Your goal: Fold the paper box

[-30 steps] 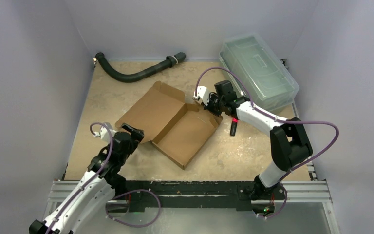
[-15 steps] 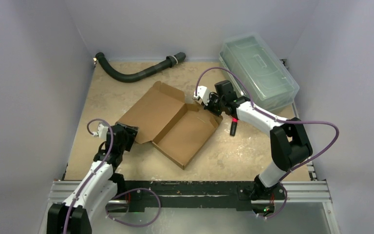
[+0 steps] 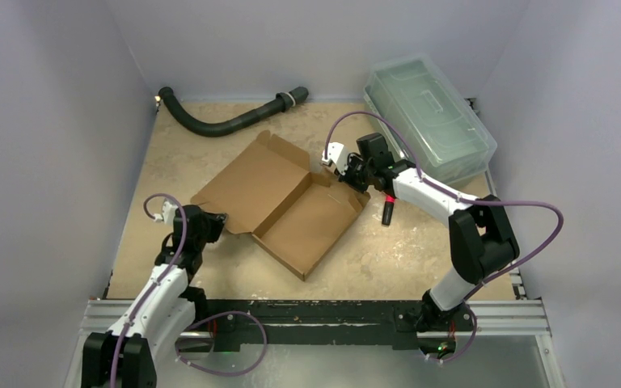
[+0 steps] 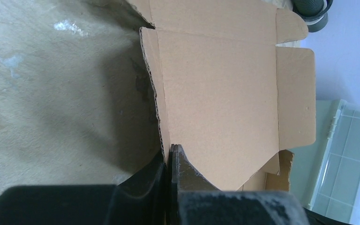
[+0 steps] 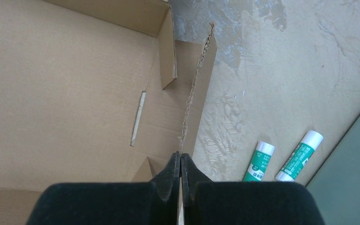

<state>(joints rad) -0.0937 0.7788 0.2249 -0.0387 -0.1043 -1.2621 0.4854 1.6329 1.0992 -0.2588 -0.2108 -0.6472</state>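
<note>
The brown paper box (image 3: pixel 287 202) lies open on the table, its flat lid (image 3: pixel 251 179) to the left of its shallow tray (image 3: pixel 311 222). My left gripper (image 3: pixel 217 220) is at the lid's near left edge and shut on it. In the left wrist view the corrugated edge (image 4: pixel 159 103) runs down between the closed fingers of the left gripper (image 4: pixel 170 152). My right gripper (image 3: pixel 341 171) is shut on the tray's far right wall. In the right wrist view that wall's edge (image 5: pixel 194 89) runs into the pinched tips of the right gripper (image 5: pixel 181 157).
A black hose (image 3: pixel 226 121) lies along the back. A clear greenish lidded bin (image 3: pixel 428 117) stands at the back right, behind the right arm. Two green-and-white glue sticks (image 5: pixel 258 161) lie on the table right of the tray.
My left arm has moved a little toward the back, and its gripper has gone from open to shut on the lid's edge. The right arm has not moved.
</note>
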